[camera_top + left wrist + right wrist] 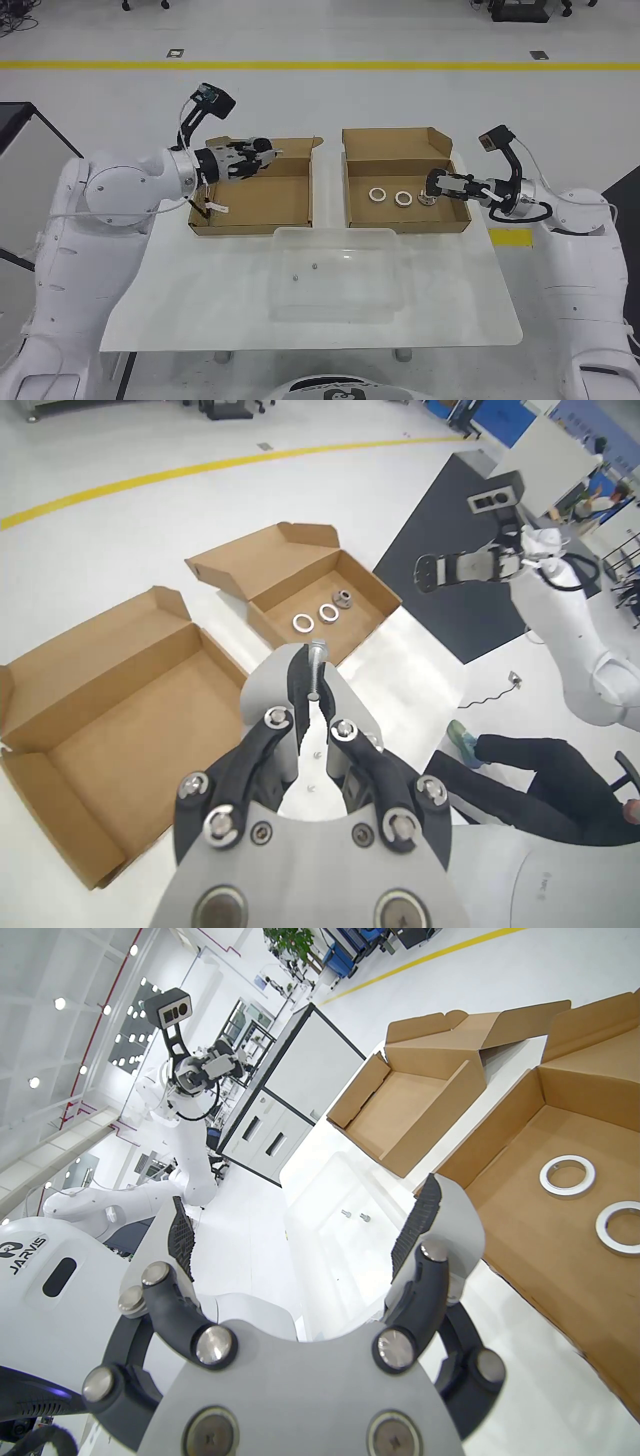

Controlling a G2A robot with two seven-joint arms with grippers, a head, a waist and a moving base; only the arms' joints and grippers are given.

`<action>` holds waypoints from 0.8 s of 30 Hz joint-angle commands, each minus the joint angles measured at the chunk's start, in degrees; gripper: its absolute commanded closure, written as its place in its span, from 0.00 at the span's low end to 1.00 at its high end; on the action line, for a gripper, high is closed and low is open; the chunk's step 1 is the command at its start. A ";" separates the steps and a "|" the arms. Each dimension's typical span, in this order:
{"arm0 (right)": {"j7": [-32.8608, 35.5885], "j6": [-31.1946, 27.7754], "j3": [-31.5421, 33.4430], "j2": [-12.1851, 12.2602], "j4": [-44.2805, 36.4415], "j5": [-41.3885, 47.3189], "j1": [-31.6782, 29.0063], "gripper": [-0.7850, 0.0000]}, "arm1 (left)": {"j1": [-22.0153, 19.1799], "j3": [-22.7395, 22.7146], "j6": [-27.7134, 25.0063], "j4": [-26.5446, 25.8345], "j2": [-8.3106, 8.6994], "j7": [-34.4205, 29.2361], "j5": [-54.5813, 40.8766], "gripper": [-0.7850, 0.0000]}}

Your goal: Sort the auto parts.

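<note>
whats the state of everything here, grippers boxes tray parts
left gripper, shut on a bolt
right gripper, open, empty
left box, flaps open, empty
right box, flaps open, holds two rings lying flat and a flanged part
tray, uncovered, two small bolts inside
</note>
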 commanded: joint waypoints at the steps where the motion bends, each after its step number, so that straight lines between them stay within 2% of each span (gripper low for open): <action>1: 0.00 0.00 0.00 0.00 0.00 0.00 0.00 0.00 | -1.81 2.11 0.24 1.62 -0.11 -1.93 1.67 1.00; 11: 0.00 0.00 0.00 0.00 0.00 0.00 0.00 0.00 | -10.93 13.35 -0.24 10.78 -1.48 -6.93 10.22 1.00; 24: 0.00 0.00 0.00 0.00 0.00 0.00 0.00 0.00 | -20.33 26.57 0.35 25.96 -5.29 -8.03 11.56 1.00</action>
